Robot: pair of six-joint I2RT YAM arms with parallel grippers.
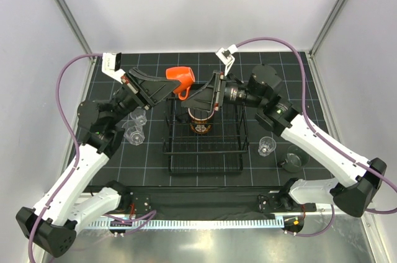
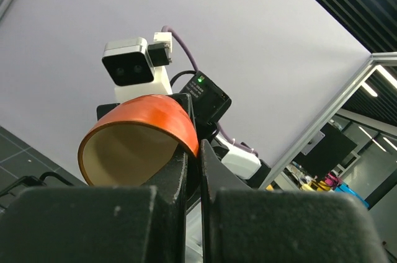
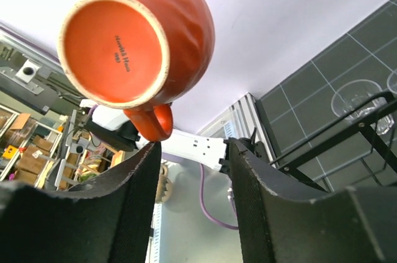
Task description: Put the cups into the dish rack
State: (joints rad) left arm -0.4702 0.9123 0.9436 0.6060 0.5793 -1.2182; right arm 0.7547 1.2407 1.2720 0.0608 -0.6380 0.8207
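My left gripper [image 1: 172, 85] is shut on the rim of the small orange cup [image 1: 180, 79] and holds it in the air above the back left of the black wire dish rack [image 1: 205, 162]. In the left wrist view the cup [image 2: 142, 129] has its wall pinched between my fingers [image 2: 177, 176]. My right gripper [image 1: 203, 98] is open and empty just right of the cup. In the right wrist view the cup's base [image 3: 115, 46] and handle sit just above my left finger [image 3: 124, 195]. The large dark mug [image 1: 200, 121] stands in the rack.
Two clear cups [image 1: 138, 116] [image 1: 132, 134] stand on the dark mat left of the rack, and show in the right wrist view [image 3: 356, 98]. A third clear cup [image 1: 267, 146] and the grey-green cup [image 1: 293, 162] stand right of the rack.
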